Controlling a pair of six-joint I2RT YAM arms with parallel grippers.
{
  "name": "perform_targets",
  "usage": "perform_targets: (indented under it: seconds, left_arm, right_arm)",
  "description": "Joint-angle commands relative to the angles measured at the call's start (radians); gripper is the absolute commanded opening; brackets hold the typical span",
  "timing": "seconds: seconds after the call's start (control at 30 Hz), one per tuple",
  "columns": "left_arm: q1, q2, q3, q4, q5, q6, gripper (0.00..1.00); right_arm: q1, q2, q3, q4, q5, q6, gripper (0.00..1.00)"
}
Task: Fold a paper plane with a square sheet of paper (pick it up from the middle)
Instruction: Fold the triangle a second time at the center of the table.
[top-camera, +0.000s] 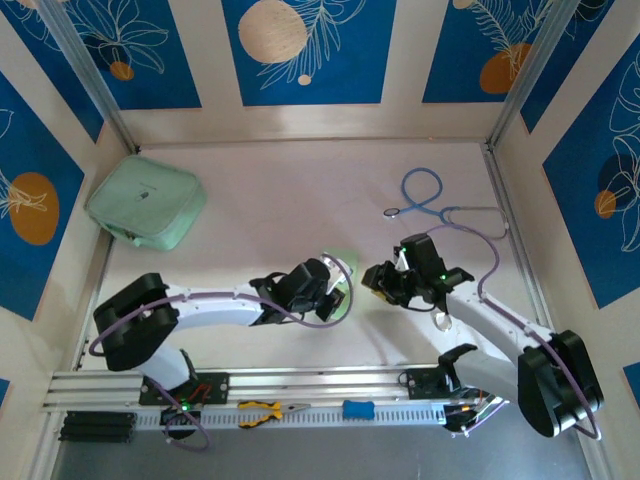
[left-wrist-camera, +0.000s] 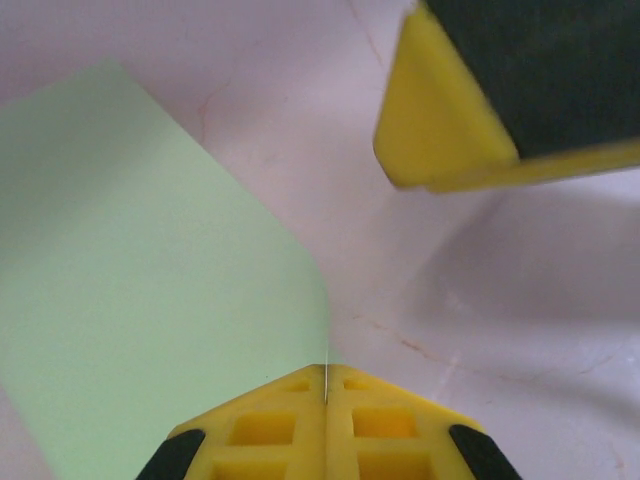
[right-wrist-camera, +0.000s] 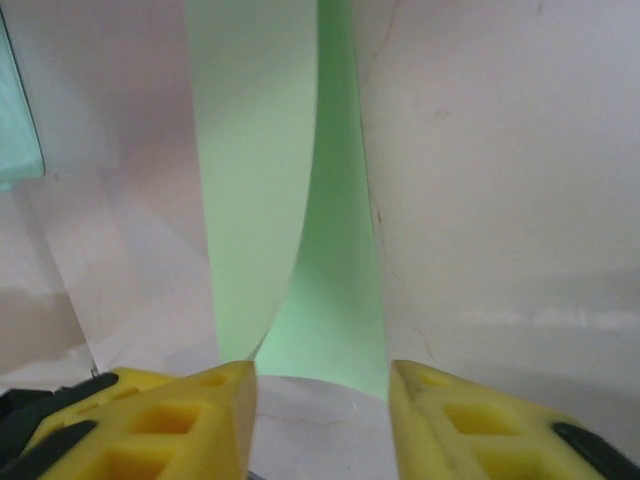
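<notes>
as left gripper pinches it, paper curls upright.

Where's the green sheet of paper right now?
In the top view the sheet of paper sits centre-front, curled upward. Its edge is pinched in the left hand, and the open right hand is just to its right.
</notes>
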Motion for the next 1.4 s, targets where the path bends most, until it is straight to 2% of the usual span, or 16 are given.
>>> perform_targets:
  seconds: [0.0, 0.17, 0.3, 0.4, 0.6, 0.77, 1.03, 1.13, 1.37]
  left_arm:
    - [0.002, 0.021, 0.018, -0.017, 0.059, -0.051, 0.00]
    - [0.002, 0.036, 0.010, 0.008, 0.038, -0.136, 0.00]
    - [0.003, 0.025, -0.031, 0.042, 0.019, -0.195, 0.00]
    - [0.002, 0.009, -0.052, 0.051, 0.008, -0.151, 0.00]
    - [0.020, 0.006, -0.002, -0.052, 0.022, -0.055, 0.00]
    - [0.035, 0.013, -0.004, -0.027, 0.037, -0.093, 0.00]
    - [0.039, 0.022, 0.007, -0.016, 0.029, -0.112, 0.00]
    - [0.041, 0.026, 0.007, -0.015, 0.038, -0.117, 0.00]
    - [0.043, 0.030, 0.004, -0.010, 0.041, -0.125, 0.00]
  right_arm:
    - [0.006, -0.036, -0.047, -0.049, -0.025, 0.009, 0.34]
    - [0.030, -0.069, -0.100, 0.003, -0.077, 0.020, 0.19]
    - [0.038, -0.039, -0.155, 0.136, -0.138, 0.060, 0.09]
    - [0.068, 0.015, -0.142, 0.205, -0.162, 0.060, 0.07]
    - [0.147, 0.087, -0.138, 0.295, -0.078, 0.103, 0.06]
    - [0.208, 0.104, -0.146, 0.308, -0.011, 0.151, 0.03]
    - [0.259, 0.152, -0.145, 0.326, 0.012, 0.160, 0.00]
    - [0.272, 0.162, -0.175, 0.407, 0.016, 0.181, 0.00]
    - [0.310, 0.215, -0.168, 0.467, 0.080, 0.202, 0.00]
